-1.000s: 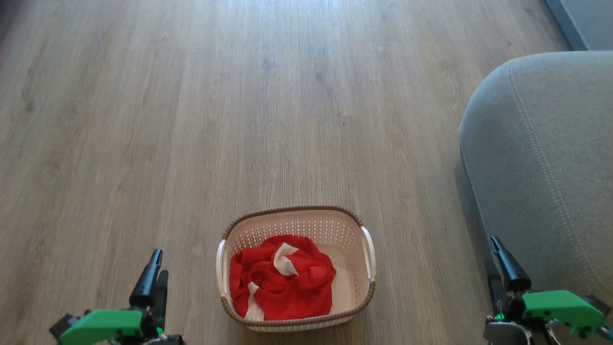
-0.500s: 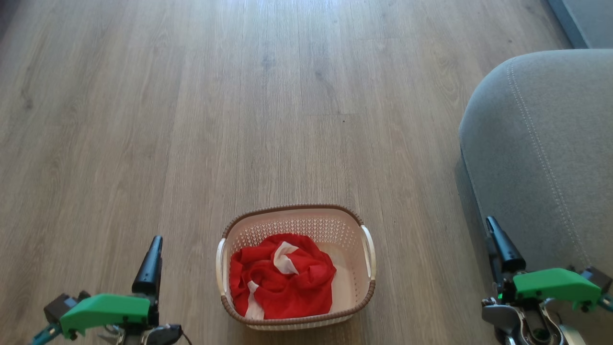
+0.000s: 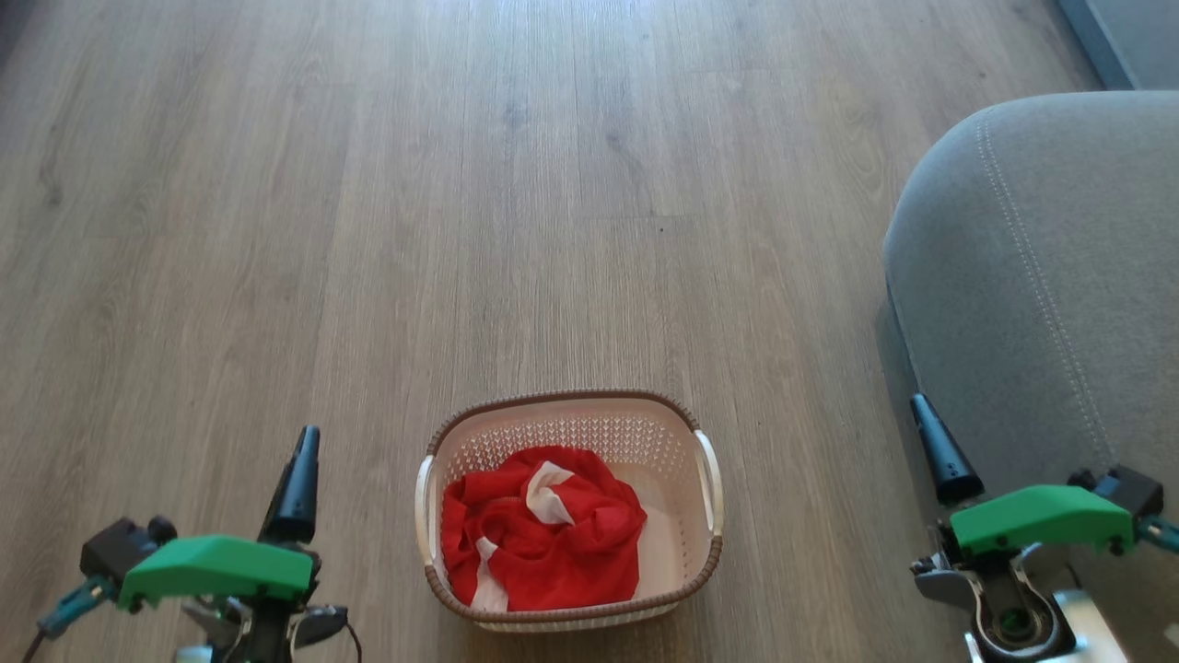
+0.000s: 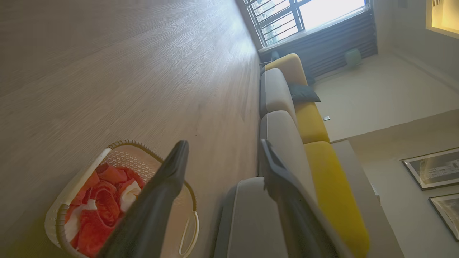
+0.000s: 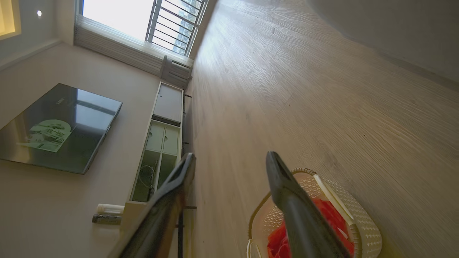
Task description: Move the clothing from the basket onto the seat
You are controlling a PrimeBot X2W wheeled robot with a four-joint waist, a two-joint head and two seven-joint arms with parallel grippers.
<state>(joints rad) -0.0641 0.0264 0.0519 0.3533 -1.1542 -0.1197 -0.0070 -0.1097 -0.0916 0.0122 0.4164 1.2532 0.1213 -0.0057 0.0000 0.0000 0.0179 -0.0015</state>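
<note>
"Lower centre of the head view: what's there?"

"Red clothing (image 3: 543, 543) with white patches, crumpled in the perforated cream basket (image 3: 562, 398) on wood-plank floor (image 3: 368, 230). The grey stitched seat (image 3: 1041, 276) is at right, apart. My left gripper (image 4: 223, 143) and right gripper (image 5: 230, 154) flank the basket low, fingers spread wide, both empty."

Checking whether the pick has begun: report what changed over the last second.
Both grippers moved up the head view: the left gripper straight up, the right gripper up and slightly left, towards the basket. Neither took hold of anything; both keep their fingers apart. The clothing stays bunched in the basket, beside the seat; their slight upward shift is the camera's.
</note>
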